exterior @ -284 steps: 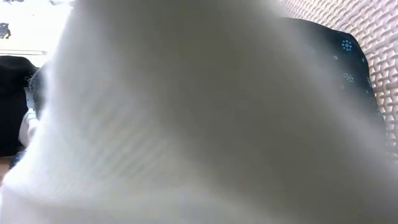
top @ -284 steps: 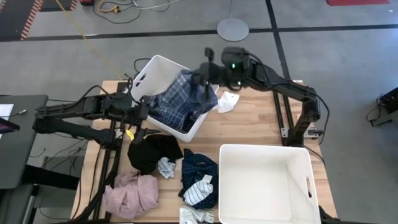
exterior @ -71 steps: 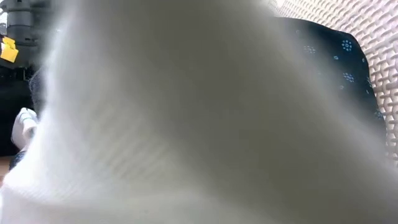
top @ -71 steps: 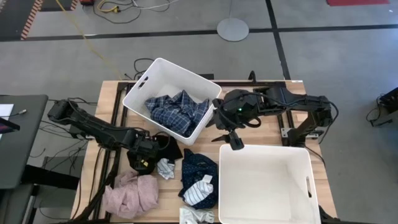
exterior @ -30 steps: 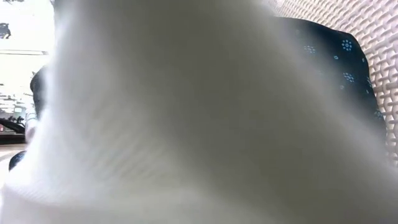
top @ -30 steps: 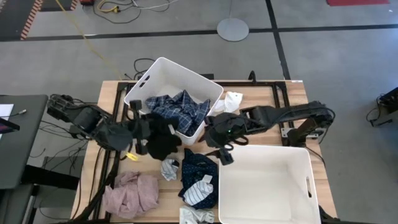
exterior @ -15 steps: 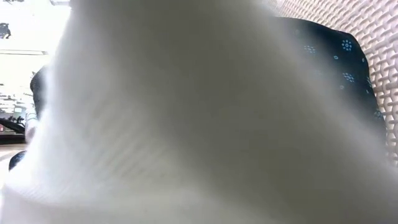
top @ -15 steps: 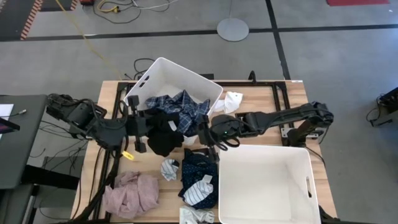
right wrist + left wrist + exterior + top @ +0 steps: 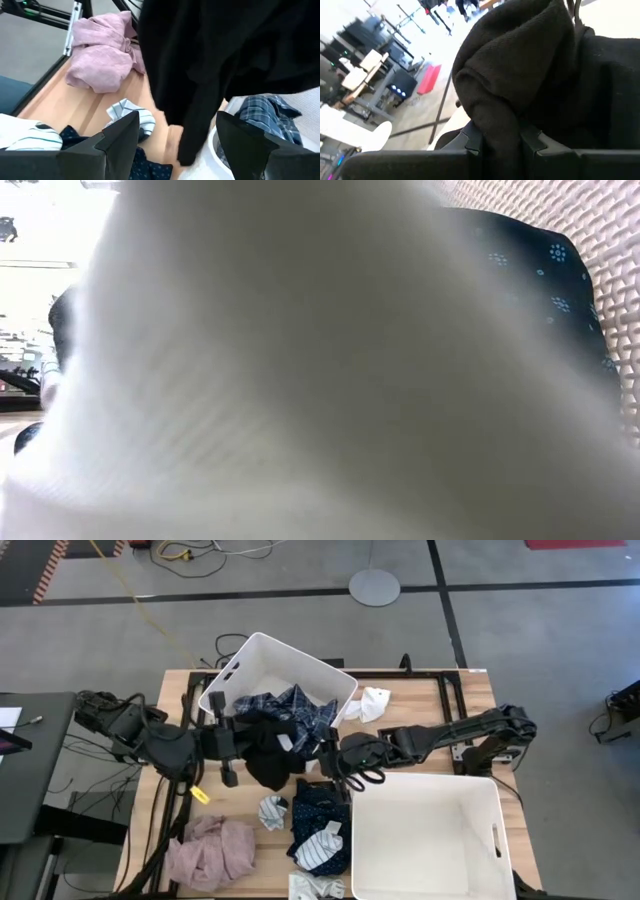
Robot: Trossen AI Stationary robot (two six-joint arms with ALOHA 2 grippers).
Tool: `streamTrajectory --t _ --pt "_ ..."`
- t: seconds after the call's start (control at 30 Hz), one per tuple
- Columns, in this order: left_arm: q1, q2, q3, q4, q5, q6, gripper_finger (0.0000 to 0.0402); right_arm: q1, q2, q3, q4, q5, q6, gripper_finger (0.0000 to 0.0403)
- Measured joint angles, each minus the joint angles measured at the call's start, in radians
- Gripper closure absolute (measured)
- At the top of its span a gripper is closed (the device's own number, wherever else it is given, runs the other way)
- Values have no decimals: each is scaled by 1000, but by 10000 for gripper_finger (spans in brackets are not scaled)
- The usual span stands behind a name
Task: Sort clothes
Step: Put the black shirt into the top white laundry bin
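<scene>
The black garment point(image 9: 265, 755) was held clear of the table point(image 9: 420, 705) by the left gripper point(image 9: 232, 745), beside the near wall of the tilted white bin point(image 9: 240, 655) that held the blue plaid shirt point(image 9: 290, 710). In the left wrist view a thick fold of the garment point(image 9: 520, 95) was seen pinched between the fingers point(image 9: 475, 142), which were closed upon it. The right gripper point(image 9: 335, 762) was placed just beside the hanging cloth, its fingers point(image 9: 122, 132) spread wide with nothing between them.

The garment was judged to be soft, limp and light: it drooped in loose folds and would give no stiff edge to take. A bunched fold, as already taken, was judged the surest hold; a thin single layer might have slipped. The pink garment point(image 9: 210, 850), the navy dotted garment point(image 9: 318, 815) and a striped sock point(image 9: 270, 810) lay on the table near the empty second bin point(image 9: 425, 790).
</scene>
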Motion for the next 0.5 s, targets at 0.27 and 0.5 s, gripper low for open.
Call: streamTrajectory --t 0.27,0.5 --pt "0 0 0 130 -53 133 356 0 0 0 -6 29 16 121" --pt "0 0 0 310 -123 304 356 13 0 0 -9 68 27 121"
